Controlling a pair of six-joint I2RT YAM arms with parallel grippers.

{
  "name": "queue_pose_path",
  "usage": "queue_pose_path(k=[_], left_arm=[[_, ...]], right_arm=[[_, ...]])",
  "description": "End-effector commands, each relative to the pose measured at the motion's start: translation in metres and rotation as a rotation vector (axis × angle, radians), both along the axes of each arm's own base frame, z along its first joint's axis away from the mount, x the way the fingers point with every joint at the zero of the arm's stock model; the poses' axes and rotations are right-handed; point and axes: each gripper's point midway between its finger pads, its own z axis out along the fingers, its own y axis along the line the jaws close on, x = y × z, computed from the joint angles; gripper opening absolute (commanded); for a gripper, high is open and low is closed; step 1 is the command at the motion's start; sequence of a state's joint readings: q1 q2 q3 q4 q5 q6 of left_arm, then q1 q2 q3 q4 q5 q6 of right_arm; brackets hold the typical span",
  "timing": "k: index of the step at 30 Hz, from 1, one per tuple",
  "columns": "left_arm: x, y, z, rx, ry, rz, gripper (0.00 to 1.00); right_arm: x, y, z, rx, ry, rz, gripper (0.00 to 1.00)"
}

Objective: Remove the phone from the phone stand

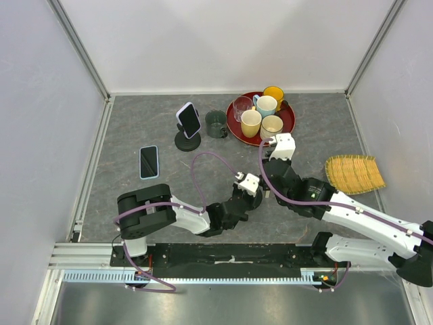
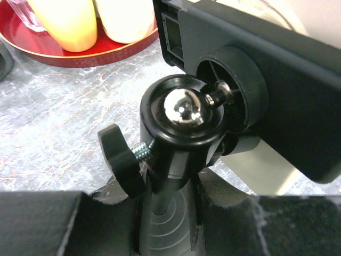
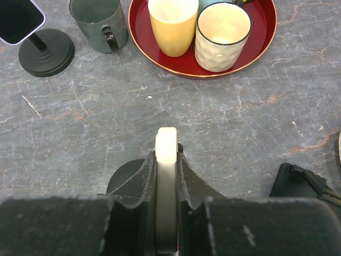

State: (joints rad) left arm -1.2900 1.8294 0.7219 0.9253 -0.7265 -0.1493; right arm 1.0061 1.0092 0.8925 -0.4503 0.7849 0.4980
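Two grips set: left end effector [image 2: 170,210] clamped on stand [image 2: 181,122] stem, right end effector [image 3: 166,208] clamped across phone [image 3: 166,160] edges, phone mounted mid surface [image 3: 80,133]; likely rigid, slick, fragile, so hold edges, pull gently.

Toward the near edge of the grey marbled counter [image 1: 122,135], the black ball-joint phone stand [image 2: 178,133] hides its lower post inside the left gripper [image 2: 160,213]; the white-edged slim phone [image 3: 166,160] shows edge-on only.

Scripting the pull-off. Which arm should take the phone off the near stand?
Right. The right gripper is shut on the phone edge-on, ready to pull; the left gripper clamps the stand below its ball head, so it likely braces.
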Motion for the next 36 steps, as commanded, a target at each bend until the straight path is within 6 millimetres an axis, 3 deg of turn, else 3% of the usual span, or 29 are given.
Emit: queue_pose_path(k=[1, 6, 8, 14, 23, 30, 36], left_arm=[[0.01, 0.043, -0.077, 0.154, 0.191, 0.096, 0.02], [0.018, 0.057, -0.083, 0.101, 0.251, 0.129, 0.02], [0.02, 0.062, -0.087, 0.081, 0.276, 0.139, 0.02], [0.02, 0.066, -0.089, 0.055, 0.302, 0.131, 0.02], [0.008, 0.045, -0.066, -0.002, 0.205, -0.066, 0.08], [0.012, 0.049, -0.066, 0.026, 0.192, -0.041, 0.07], [0.01, 0.039, -0.066, 0.062, 0.181, -0.092, 0.12]], right_arm=[[-0.031, -0.002, -0.02, -0.053, 0.101, 0.1, 0.0], [-0.022, -0.032, 0.007, 0.012, 0.013, -0.013, 0.0], [-0.019, -0.04, 0.007, 0.029, 0.011, -0.042, 0.0], [-0.021, -0.022, 0.001, 0.075, 0.009, 0.084, 0.0], [-0.017, -0.006, -0.001, 0.057, 0.004, 0.152, 0.0], [-0.015, -0.02, 0.008, 0.068, -0.036, 0.093, 0.0], [-0.019, -0.046, 0.035, 0.098, -0.121, 0.023, 0.0]])
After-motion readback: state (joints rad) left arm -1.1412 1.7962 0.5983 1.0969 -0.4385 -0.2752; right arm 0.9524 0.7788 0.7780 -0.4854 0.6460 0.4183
